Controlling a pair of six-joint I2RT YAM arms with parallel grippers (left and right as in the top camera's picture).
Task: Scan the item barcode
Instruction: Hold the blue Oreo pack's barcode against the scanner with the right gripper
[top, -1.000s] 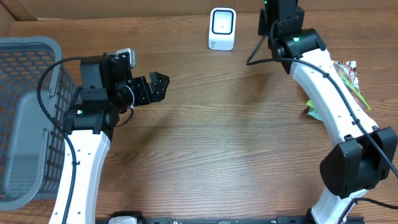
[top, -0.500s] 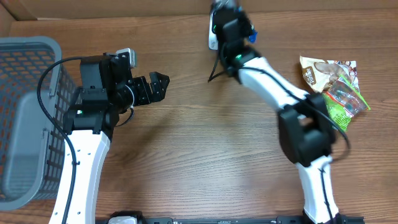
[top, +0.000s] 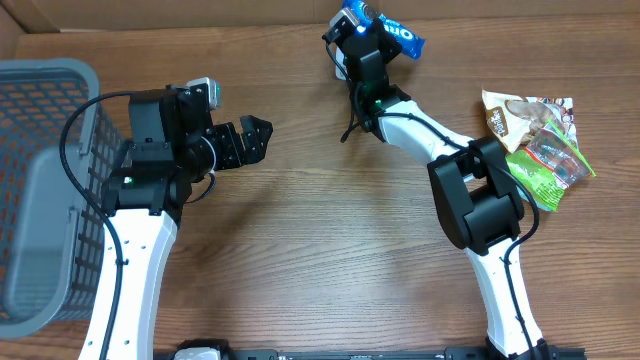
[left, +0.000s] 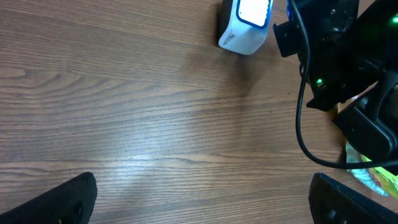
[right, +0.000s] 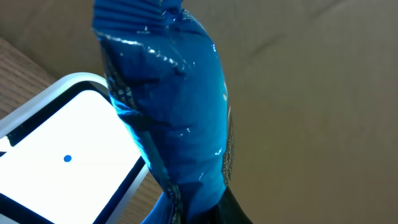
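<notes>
**Blue packet held over scanner, right arm at far edge of table**

Right pincer: pressed together on the middle of the blue packet. The wrist view shows only a dark finger edge at the bottom of the frame, with the crimped foil running into it. The packet stands up out of the pincer, glossy and creased. Overhead, one end lies past the pincer on the side away from the left arm, with white lettering on it.

Scanner: just beside and below the held packet, its lit white face with a blue dot turned up toward it. Whether foil and scanner touch, I cannot tell. Overhead, the pincer and wrist cover nearly all of the scanner.

Cardboard wall: brown, behind the packet, beyond the pincer.

Other snack packets: a small heap, brown, clear and green, lying on the table well out from the right pincer, beside that arm's elbow.

Left pincer: spread wide, holding nothing, above bare wood. Its two dark fingers sit at the lower corners of its wrist view. The scanner and the right arm's black wrist lie ahead of it, well apart.

Basket: grey mesh, behind the left pincer on the far side of that arm.
</notes>
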